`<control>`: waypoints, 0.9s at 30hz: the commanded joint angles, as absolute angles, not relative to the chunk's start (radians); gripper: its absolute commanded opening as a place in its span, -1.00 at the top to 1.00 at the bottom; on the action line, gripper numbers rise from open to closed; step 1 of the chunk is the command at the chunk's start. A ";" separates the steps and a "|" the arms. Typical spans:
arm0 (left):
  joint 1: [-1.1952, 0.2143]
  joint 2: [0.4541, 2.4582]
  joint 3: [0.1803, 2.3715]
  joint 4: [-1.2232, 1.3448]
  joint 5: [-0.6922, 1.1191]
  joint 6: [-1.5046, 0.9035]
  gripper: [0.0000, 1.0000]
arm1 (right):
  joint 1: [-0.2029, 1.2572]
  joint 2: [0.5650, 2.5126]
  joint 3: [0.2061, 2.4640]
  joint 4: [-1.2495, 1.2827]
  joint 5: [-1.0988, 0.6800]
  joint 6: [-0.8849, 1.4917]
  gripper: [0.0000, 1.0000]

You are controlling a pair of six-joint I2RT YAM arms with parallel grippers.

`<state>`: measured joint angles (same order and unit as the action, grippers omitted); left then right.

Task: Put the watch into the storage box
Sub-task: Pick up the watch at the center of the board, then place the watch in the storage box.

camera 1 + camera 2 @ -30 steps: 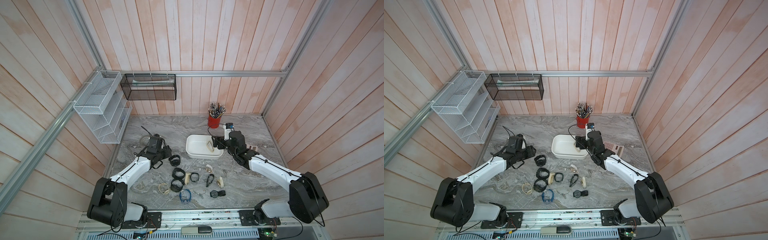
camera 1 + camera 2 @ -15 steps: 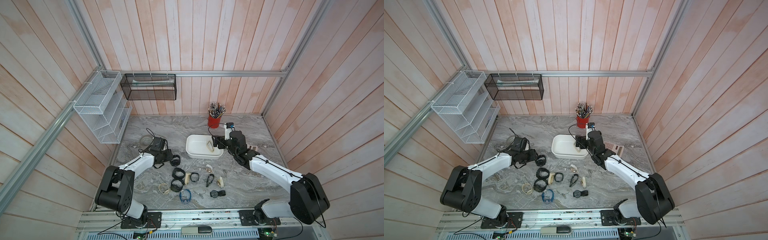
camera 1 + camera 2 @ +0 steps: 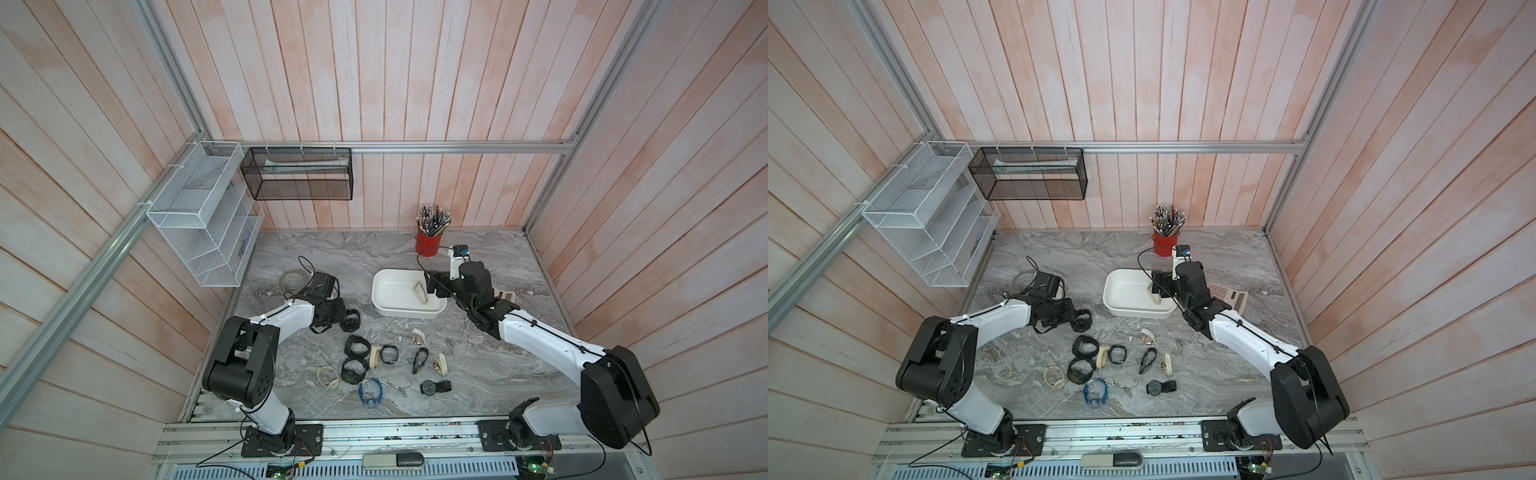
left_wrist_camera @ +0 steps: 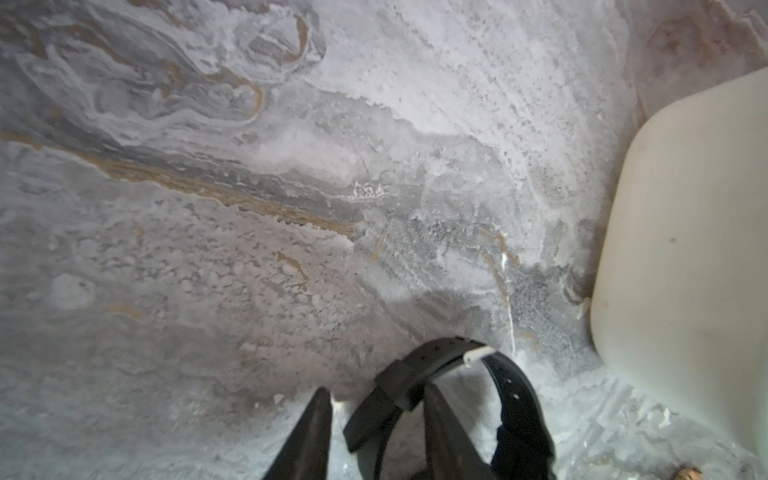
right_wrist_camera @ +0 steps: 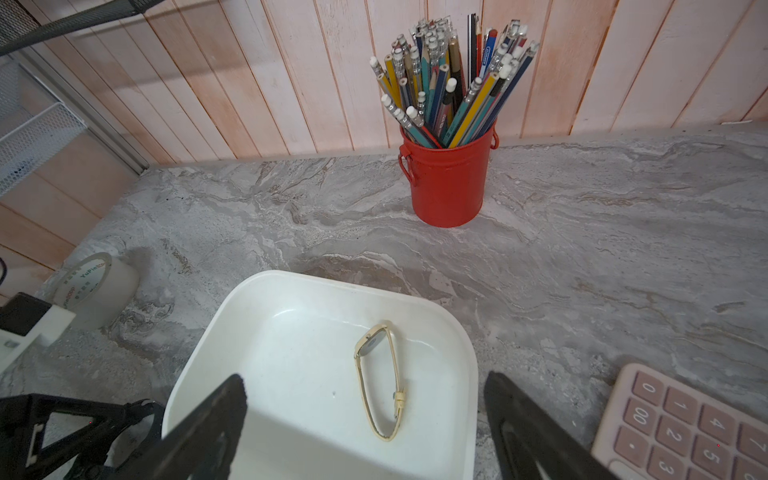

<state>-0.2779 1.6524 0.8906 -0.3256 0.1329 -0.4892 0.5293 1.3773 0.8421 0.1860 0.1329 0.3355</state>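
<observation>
Left pincer (image 4: pixel 376 390): released, jaws astride the black watch (image 4: pixel 511 386) strap on the table (image 4: pixel 249 249), a gap showing.
Right pincer (image 5: pixel 365 377): released wide, above the storage box (image 5: pixel 291 286).
Cream watch (image 5: pixel 369 344): in the box, below and between the right pincer's jaws.

The left gripper (image 4: pixel 378 399) low, jaws part-open — the right gripper (image 5: pixel 365 380) higher, jaws wide.

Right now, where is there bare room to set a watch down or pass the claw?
Free: the storage box floor beside the cream watch; the tabletop between tape roll, box and pencil cup. Crowded: the loose watches on the robot's side of the box.
</observation>
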 commanded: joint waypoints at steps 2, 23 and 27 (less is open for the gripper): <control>-0.280 1.679 0.917 -0.327 0.143 -0.487 0.52 | 0.526 1.382 0.859 0.184 0.152 0.324 -0.83; -0.381 1.462 1.004 -0.419 0.033 -0.419 1.00 | 0.527 1.393 0.856 0.196 0.143 0.331 -0.83; -0.428 1.459 1.062 -0.423 -0.004 -0.375 1.00 | 0.527 1.375 0.844 0.195 0.153 0.331 -0.83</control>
